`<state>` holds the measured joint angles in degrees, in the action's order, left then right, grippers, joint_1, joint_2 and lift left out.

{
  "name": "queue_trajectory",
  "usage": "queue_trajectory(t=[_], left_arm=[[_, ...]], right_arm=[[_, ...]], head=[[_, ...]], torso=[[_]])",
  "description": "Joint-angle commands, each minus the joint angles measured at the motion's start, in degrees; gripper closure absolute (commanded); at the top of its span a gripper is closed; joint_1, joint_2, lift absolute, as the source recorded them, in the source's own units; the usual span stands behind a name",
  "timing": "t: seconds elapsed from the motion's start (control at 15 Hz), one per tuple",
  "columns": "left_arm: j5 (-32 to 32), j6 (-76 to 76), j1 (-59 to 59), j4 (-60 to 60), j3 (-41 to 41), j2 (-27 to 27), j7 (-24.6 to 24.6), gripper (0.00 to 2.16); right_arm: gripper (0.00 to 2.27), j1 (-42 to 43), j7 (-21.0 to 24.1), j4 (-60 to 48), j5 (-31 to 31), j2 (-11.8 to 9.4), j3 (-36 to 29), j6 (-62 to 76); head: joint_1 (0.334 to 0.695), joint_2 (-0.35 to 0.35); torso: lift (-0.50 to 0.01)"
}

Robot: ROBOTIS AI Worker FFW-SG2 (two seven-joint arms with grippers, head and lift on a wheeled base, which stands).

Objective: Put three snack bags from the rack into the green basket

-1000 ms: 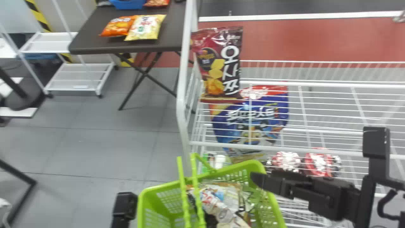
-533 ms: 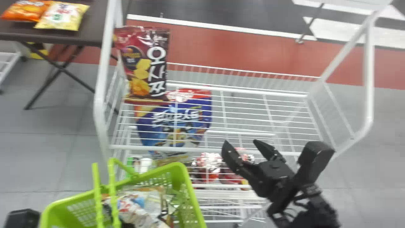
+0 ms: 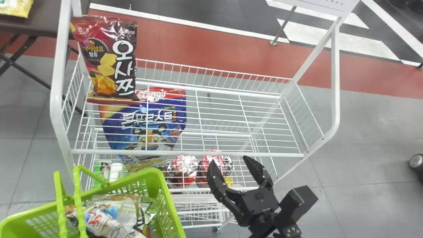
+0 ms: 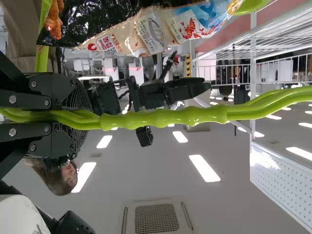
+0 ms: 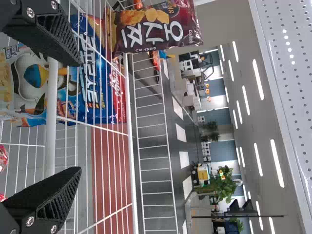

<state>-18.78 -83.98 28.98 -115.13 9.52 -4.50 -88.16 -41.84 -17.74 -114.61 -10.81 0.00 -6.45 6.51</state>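
The right gripper (image 3: 228, 162) stands open before the rack's front edge, nothing between its fingers; in the right wrist view the gripper (image 5: 75, 114) straddles the white front rail. The dark red snack bag (image 3: 110, 62) stands upright at the left end of the rack's upper shelf (image 3: 231, 115). A blue bag (image 3: 145, 122) shows beneath that shelf's wires. The green basket (image 3: 172, 208) at the lower left holds several snack bags (image 3: 109, 218). In the left wrist view, the left gripper (image 4: 92, 118) is shut on the basket's green handle (image 4: 165, 117).
Red and white packages (image 3: 185, 168) lie low in the rack to the right of the blue bag. A dark table (image 3: 39, 23) with a yellow bag is at the upper left. The rack's white side frame (image 3: 335, 79) rises at the right.
The head view has swung right, so rack and basket appear farther left. The right gripper has turned, its fingers now pointing toward the rack. The left wrist's black housing has left the head view.
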Motion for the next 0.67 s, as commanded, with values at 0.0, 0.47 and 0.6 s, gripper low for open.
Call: queue_trajectory(t=[0.0,0.47,0.6], left_arm=[[0.05,0.00,0.03,-0.09,-0.03,-0.07,0.00,2.15],[0.14,0.00,0.03,0.17,-0.03,-0.07,0.09,2.15],[0.14,0.00,0.03,0.17,-0.03,-0.16,0.09,2.15]], right_arm=[[0.05,-0.44,0.16,0.08,0.00,0.05,0.04,0.56],[0.06,-0.79,0.42,-0.09,0.00,0.05,0.39,0.91],[0.06,-0.79,0.42,0.00,-0.09,0.05,0.39,0.73]], head=[[0.695,-0.350],[0.695,-0.350],[0.695,-0.350]], torso=[[0.000],[0.000],[0.000]])
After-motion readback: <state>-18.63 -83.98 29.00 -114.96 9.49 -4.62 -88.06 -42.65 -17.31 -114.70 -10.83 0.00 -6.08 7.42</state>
